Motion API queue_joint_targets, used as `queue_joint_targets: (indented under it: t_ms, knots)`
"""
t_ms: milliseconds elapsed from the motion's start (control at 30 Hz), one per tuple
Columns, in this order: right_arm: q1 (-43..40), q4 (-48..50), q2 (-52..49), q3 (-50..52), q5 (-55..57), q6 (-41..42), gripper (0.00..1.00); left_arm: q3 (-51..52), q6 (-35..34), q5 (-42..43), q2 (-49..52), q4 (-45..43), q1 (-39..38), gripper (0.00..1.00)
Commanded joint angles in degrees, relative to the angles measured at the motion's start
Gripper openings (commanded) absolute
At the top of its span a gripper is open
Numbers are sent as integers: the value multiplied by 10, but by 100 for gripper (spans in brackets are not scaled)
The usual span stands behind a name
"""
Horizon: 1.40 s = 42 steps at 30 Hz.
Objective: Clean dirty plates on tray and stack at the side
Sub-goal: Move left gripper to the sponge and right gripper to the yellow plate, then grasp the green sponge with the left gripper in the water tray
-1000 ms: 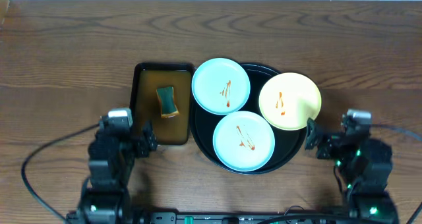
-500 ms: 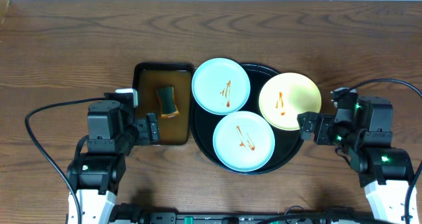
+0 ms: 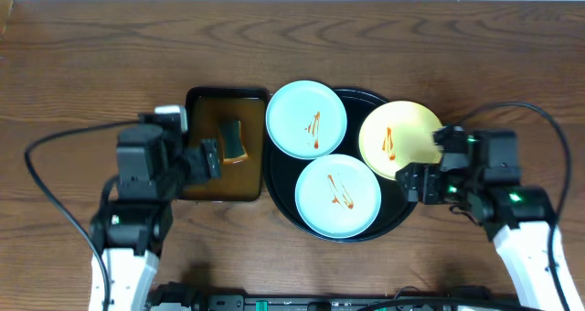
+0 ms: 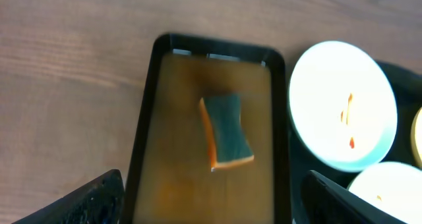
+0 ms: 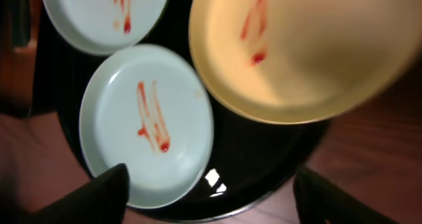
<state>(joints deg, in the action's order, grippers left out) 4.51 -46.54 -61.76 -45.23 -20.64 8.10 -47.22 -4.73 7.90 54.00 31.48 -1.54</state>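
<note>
Left gripper [image 3: 212, 158]: fingers spread wide, nothing between them. In the left wrist view both fingertips [image 4: 99, 194] sit at the bottom corners, far apart. It hangs over the near end of the brown tray [image 3: 196, 190].

The sponge [image 3: 234, 139] lies just ahead of this gripper, flat in the brown tray. On the wrist camera it is green on top with an orange edge [image 4: 227, 132], angled slightly, and apart from the tray rim [image 4: 148, 118].

Ahead and to the right of the left gripper is the rear blue plate [image 3: 306, 119], which has an orange-brown squiggle and overhangs the black tray's [image 3: 281, 190] left rim.

The front blue plate [image 3: 338, 194] lies between the two grippers, inside the black tray, also streaked with sauce.

The yellow plate [image 3: 398, 139] is just ahead of the right gripper [image 3: 409, 183], sauced, and tipped over the tray's right rim. The right wrist view shows it blurred and close [image 5: 297, 46], with the front blue plate [image 5: 148, 122] ahead on the left.

Right gripper: spread wide and empty, over the tray's right edge. I cannot tell whether it touches the yellow plate.

The table [image 3: 91, 55] is dark wood grain.
</note>
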Motion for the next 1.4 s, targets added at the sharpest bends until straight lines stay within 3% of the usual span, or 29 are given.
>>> queue_joint_targets:
  t_ms: [0,200,300,467,700,767,833,1133,1367]
  knots:
    - [36,7,-43,-8,-4,-4,75,-52,-13,7,62,-3,3,86]
    - [58,26,-129,-8,36,51,69,-83,-36,7,160,-42,-7,86]
    - [59,46,-168,-8,4,57,68,-83,-49,14,190,-65,-24,86]
    - [64,55,-223,-8,-17,67,55,-83,-48,18,241,-99,-54,86]
    - [65,74,-273,-8,-17,86,54,-83,-49,18,330,-126,-67,85]
    - [65,78,-280,-8,-17,86,42,-83,-48,18,352,-132,-67,84]
    - [65,85,-285,-8,-18,86,34,-83,-48,18,365,-137,-67,84]
    - [88,104,-304,-8,-11,86,32,-83,-49,18,377,-140,-67,84]
    - [98,104,-309,-8,20,112,19,-81,-48,17,379,-141,-75,84]
